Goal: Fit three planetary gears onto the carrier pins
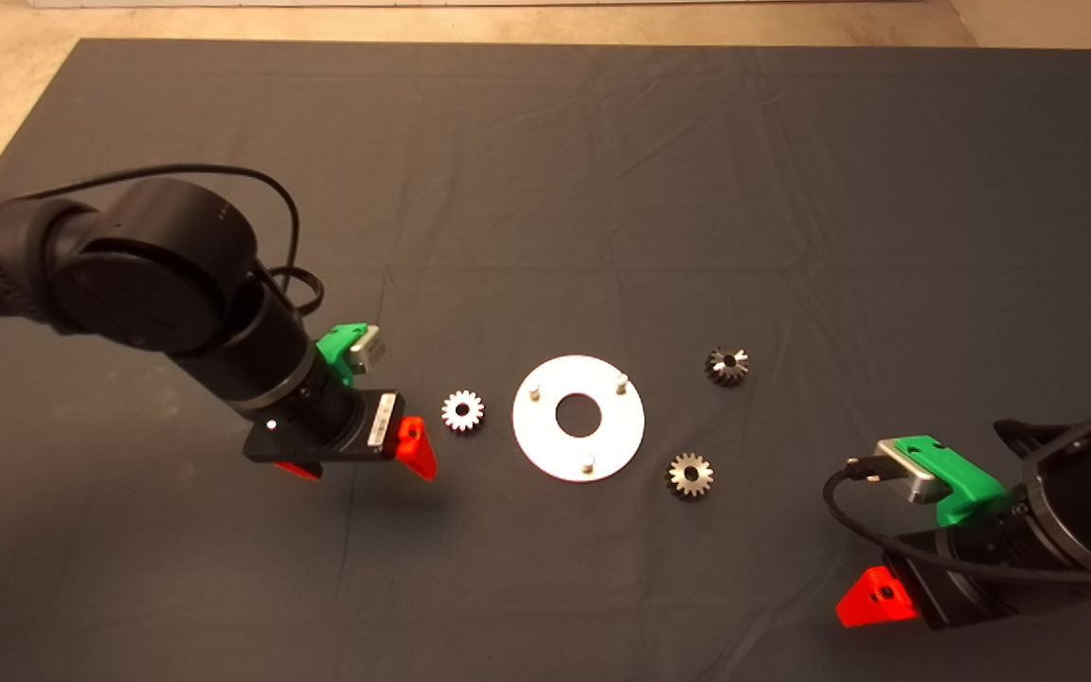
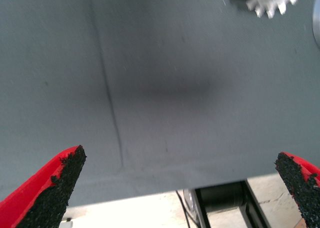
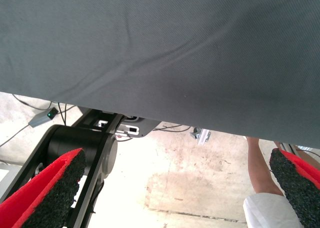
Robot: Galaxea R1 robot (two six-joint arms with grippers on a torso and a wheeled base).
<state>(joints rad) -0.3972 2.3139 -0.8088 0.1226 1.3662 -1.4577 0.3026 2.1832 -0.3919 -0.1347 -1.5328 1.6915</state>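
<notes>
None of the three planetary gears (image 1: 462, 411) is on the carrier pins (image 1: 587, 461) yet, all lying on the mat (image 1: 545, 189) around the white disc (image 1: 626, 426); the left gripper (image 1: 366, 464), fingers spread and empty, hovers beside the nearest and must drop over it, while the right gripper (image 1: 877, 599), also spread, waits at the mat's near edge.

We see only a cropped gear (image 2: 270, 0), the disc's (image 2: 317, 15) sliver, and a person's cut-off leg (image 3: 262, 170).
</notes>
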